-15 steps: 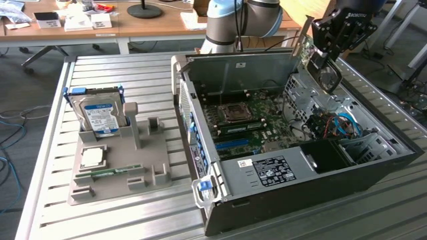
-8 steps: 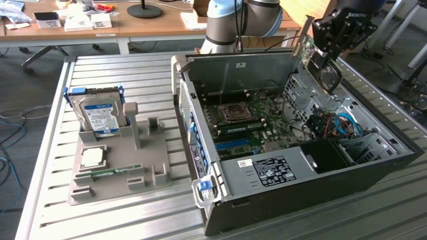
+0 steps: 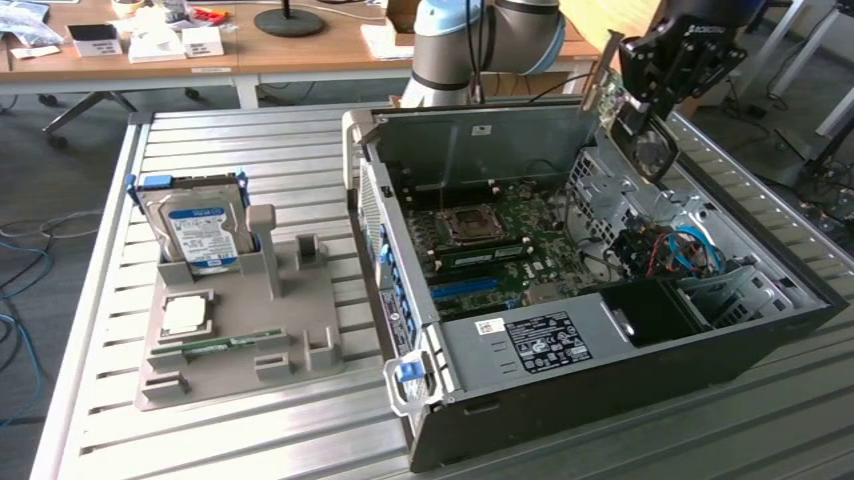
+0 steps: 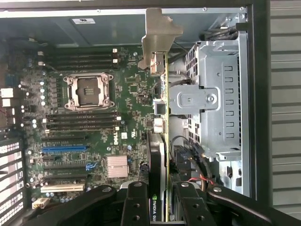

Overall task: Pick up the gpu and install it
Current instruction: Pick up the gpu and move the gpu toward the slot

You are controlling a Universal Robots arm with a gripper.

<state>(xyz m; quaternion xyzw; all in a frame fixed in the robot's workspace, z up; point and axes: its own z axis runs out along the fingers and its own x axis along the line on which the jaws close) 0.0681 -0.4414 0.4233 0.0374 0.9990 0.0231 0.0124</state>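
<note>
Green gpu (image 4: 158, 162), edge-on, above case (image 3: 601, 400)

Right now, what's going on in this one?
The robot arm's hand is gripping the graphics card on edge, with a finger on either face, and holds it above the open computer case. The card's silver bracket end points away from the hand. The card hangs over the case and is not yet seated in a slot. Beside the case, a hard drive stands in the grey holder.
</note>
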